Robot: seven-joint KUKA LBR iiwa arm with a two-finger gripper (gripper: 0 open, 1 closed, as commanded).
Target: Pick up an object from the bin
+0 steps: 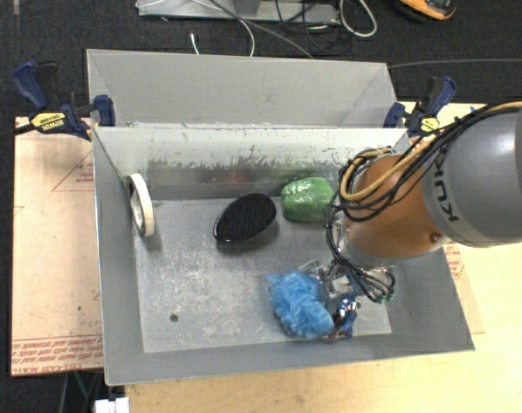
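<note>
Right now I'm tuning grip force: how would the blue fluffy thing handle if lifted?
The blue fluffy thing looks crumpled and puffy, so it probably squashes and droops rather than holding shape. Its loose bulk suggests it is light for its size. Lying lumpy on the bin floor, it seems unlikely to roll. The gripper is close beside it.

Tape roll (141,204) left of brush (244,220), cloth (300,306) right

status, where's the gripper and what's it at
Gripper low in the bin, front right, at the right edge of the blue crumpled cloth. Green lump and black oval object behind, apart. White tape roll at left wall, out of the way.
</note>
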